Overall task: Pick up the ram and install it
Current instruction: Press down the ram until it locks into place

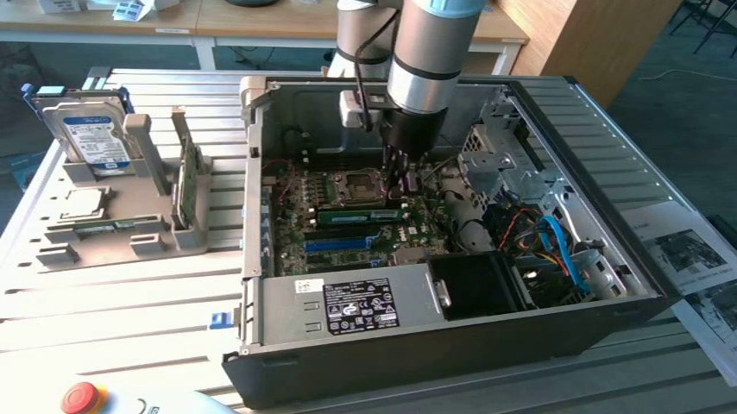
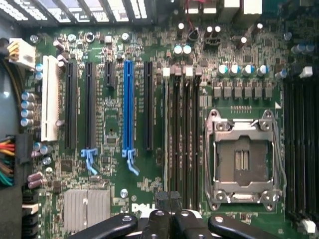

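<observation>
One open computer case on the tabletop, arm reaching inside

Motherboard under the end effector; fingers closed narrow over a memory slot beside the CPU socket; the ram lies in a slot just below; seating step in hand, I judge; next calls for even downward pressure.

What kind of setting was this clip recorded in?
Probably a robotics lab bench set up for PC assembly: an opened computer case on a slatted metal table, a grey fixture holding a hard drive, and desks behind.
</observation>
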### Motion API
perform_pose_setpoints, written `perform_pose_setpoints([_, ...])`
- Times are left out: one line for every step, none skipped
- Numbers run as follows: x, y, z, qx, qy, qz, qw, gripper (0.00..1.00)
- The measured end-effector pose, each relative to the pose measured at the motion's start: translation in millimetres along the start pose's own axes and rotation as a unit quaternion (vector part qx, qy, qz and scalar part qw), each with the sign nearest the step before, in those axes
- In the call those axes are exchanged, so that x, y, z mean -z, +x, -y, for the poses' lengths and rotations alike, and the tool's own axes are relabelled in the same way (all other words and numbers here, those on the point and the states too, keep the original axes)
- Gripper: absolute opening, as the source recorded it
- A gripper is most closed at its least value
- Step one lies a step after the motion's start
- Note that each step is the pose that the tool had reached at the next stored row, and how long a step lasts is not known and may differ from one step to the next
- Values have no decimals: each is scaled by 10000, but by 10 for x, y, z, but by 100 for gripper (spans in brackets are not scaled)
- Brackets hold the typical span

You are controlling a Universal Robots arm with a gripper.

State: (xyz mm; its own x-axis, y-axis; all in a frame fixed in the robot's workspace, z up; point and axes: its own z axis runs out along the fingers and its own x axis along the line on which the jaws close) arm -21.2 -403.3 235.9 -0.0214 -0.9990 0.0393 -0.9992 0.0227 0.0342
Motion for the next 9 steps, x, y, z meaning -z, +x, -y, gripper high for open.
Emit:
perform_pose_setpoints([0,-1,-19,-1,0,0,10000,10])
perform_pose_setpoints([-1,-1,-37,-1,1,0,10000,10])
perform_pose_setpoints([-2,-2,-60,0,1,0,10000,10])
perform_pose_setpoints([-2,-3,-83,0,2,-1,10000,10])
perform_pose_setpoints([-3,-4,-106,0,3,-1,10000,10])
perform_pose_setpoints([-4,-5,-129,-1,4,0,10000,10])
perform_pose_setpoints([-6,-6,-152,-1,5,0,10000,10])
perform_pose_setpoints([-7,-7,-175,-1,7,1,10000,10])
perform_pose_setpoints([-8,-6,-198,0,8,1,10000,10])
